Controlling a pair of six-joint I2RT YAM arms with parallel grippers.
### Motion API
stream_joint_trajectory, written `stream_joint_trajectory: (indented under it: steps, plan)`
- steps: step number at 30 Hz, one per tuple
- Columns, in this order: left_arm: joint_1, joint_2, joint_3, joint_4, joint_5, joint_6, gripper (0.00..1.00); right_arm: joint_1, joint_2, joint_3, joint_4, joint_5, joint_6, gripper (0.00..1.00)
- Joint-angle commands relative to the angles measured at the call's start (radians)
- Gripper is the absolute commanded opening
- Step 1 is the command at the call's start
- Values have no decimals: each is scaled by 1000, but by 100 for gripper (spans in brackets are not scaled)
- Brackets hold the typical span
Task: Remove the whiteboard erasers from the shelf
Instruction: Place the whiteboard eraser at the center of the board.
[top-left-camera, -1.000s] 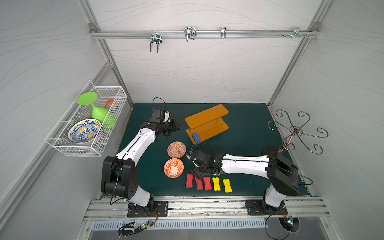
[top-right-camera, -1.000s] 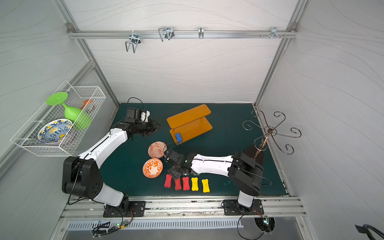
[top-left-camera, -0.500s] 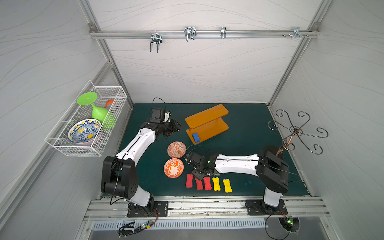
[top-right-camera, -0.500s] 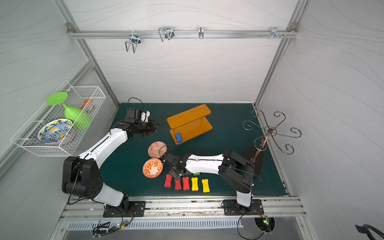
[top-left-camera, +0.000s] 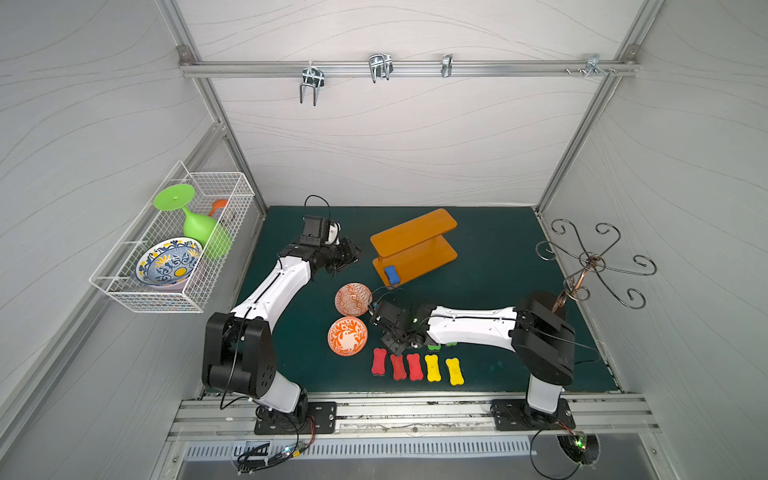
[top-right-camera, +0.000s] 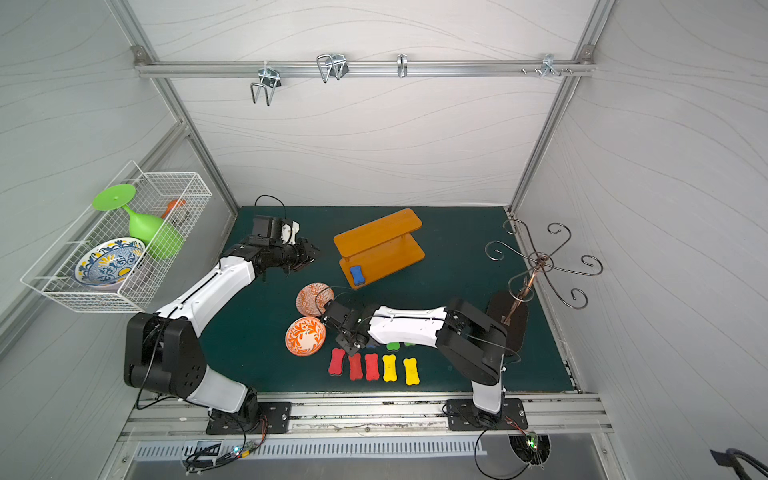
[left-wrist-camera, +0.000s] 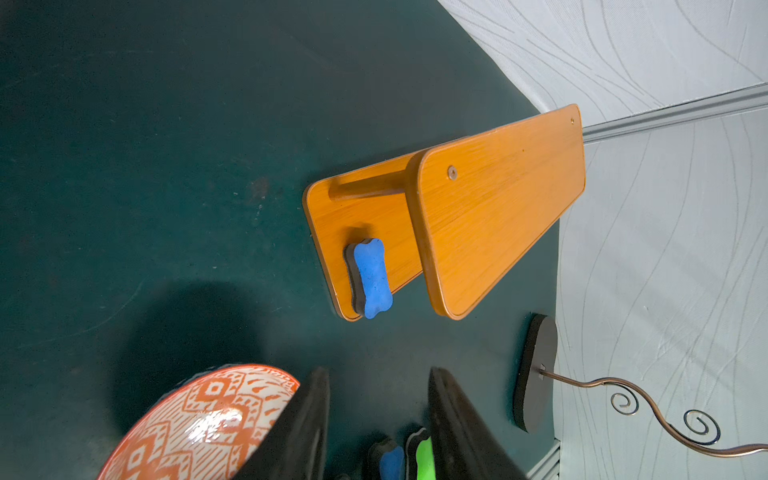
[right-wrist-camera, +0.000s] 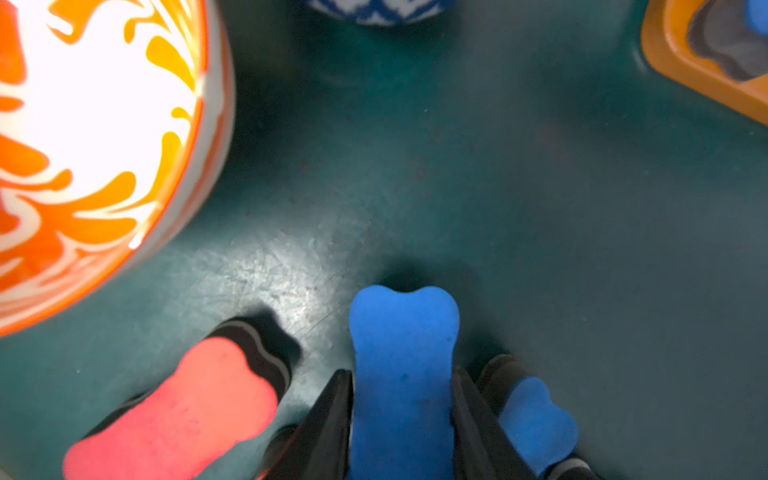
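Your white wire basket (top-left-camera: 220, 187) on the left wall holds a tilted green plastic goblet (top-left-camera: 199, 226) and a blue-and-yellow patterned bowl (top-left-camera: 168, 262). The shelf (top-left-camera: 415, 224), two glossy orange wood-grain boards with rounded corners, stands toward the far side of the dark green bench (top-left-camera: 498, 257). One blue eraser (top-left-camera: 391, 275) lies at the near-left end of its lower board. Both wrist views show that eraser's dark felt layer under the foam, and only the left one shows the left fingers (left-wrist-camera: 303, 428) spread with nothing between them. Only the right wrist view shows the right fingers (right-wrist-camera: 328, 424) clenched on a second blue eraser (right-wrist-camera: 403, 374), bone-shaped, near a glazed orange bowl (right-wrist-camera: 83, 124); the top views hide it under the arm. Red erasers (top-left-camera: 398, 366) and yellow erasers (top-left-camera: 433, 368) lie in a row near the bench's near edge.
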Motion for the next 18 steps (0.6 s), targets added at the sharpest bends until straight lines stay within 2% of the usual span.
stream_joint_trajectory:
  steps: [1, 5, 9, 15, 18]
  plan:
    - [7, -10, 0, 29, 13, 12, 43, -9, -38, 7, -15, 28, 134, 41]
    - [7, -8, 1, 30, 18, 11, 43, -11, -65, -28, -16, 94, 289, 42]
    - [8, -10, -1, 33, 23, 10, 43, -27, -44, -25, -20, 95, 411, 43]
    - [8, -9, -1, 31, 27, 10, 43, -30, 11, 5, -52, 77, 506, 43]
    - [8, -10, 2, 33, 29, 11, 43, -30, 26, 4, -49, 53, 508, 42]
